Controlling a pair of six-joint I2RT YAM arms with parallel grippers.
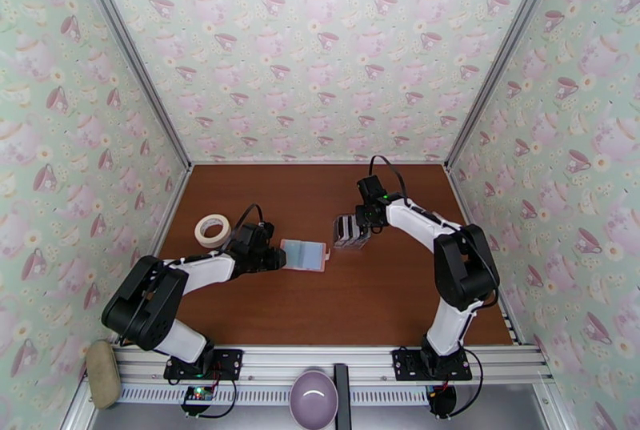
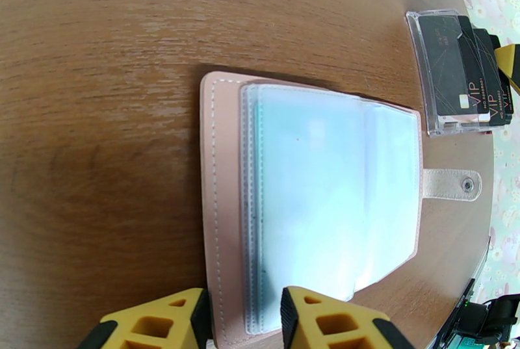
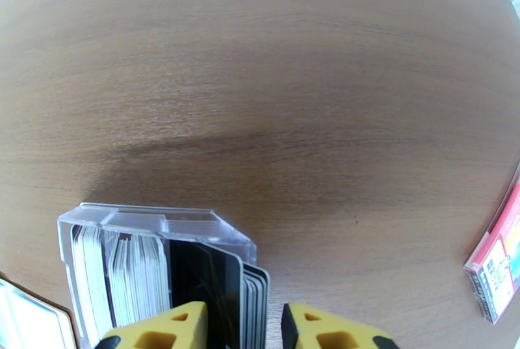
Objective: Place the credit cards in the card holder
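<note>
The card holder point(image 1: 305, 255) lies open on the brown table, pale pink point(image 2: 218, 214) with pale blue sleeves, its snap tab point(image 2: 453, 184) pointing away from the left arm. My left gripper point(image 1: 270, 257) point(image 2: 244, 324) is at its near edge, jaws apart, the yellow fingertips point(image 2: 156, 321) straddling that edge. The credit cards point(image 1: 347, 231) stand upright in a clear stand point(image 2: 448, 126) point(image 3: 156, 223); black ones point(image 2: 484, 84) point(image 3: 214, 285) and white ones point(image 3: 123, 272) show. My right gripper point(image 1: 364, 225) point(image 3: 244, 327) sits over the black cards, with a small gap beside the right finger.
A roll of tape point(image 1: 212, 230) lies behind the left arm. A small red packet point(image 3: 495, 264) sits at the right edge of the right wrist view. A purple bowl point(image 1: 314, 398) and a beige pad point(image 1: 102, 373) rest at the front rail. Patterned walls enclose the table.
</note>
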